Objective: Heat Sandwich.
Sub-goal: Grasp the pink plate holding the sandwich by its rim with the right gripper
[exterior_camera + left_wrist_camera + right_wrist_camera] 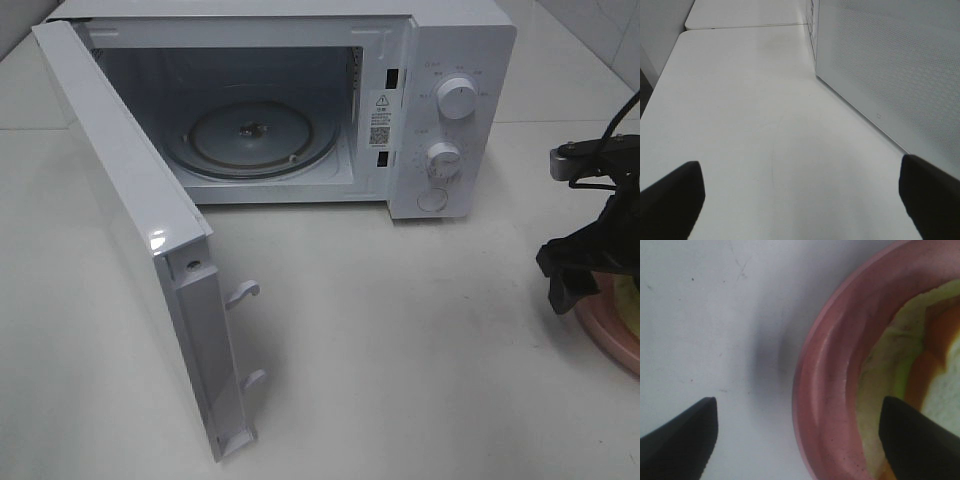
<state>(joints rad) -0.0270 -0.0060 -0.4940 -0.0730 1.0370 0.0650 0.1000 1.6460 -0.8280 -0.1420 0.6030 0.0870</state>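
Left claw (pixel 800 200): released, both fingers spread wide with nothing between them. Bare white counter (pixel 755 115) lies under and ahead of it. A white panel with a fine dotted pattern (pixel 890 65) stands upright off to one side of this claw, ahead of it, resting on the counter. It belongs to the microwave, but I cannot tell which part.

Right claw (pixel 800 440): released, jaws wide and grasping nothing. It sits low over the edge of the pink plate (pixel 830 380). One finger (pixel 680 440) is on the counter side, outside the rim. The other finger (pixel 920 440) is over the plate's inside, so the rim runs between the two. I cannot tell whether either finger touches the plate.

The sandwich (pixel 940 345) lies on that plate, just beyond the inner finger of my right claw. White bread, tan crust and pale green filling are visible. The view is close and blurred, so its full outline cannot be made out.

The microwave (pixel 450 60) stands on the counter well away from my right claw, towards my left side. Its door (pixel 120 210) is swung fully open. The glass turntable (pixel 250 135) inside is bare. Two round knobs (pixel 458 98) sit on the front panel nearest my right claw.
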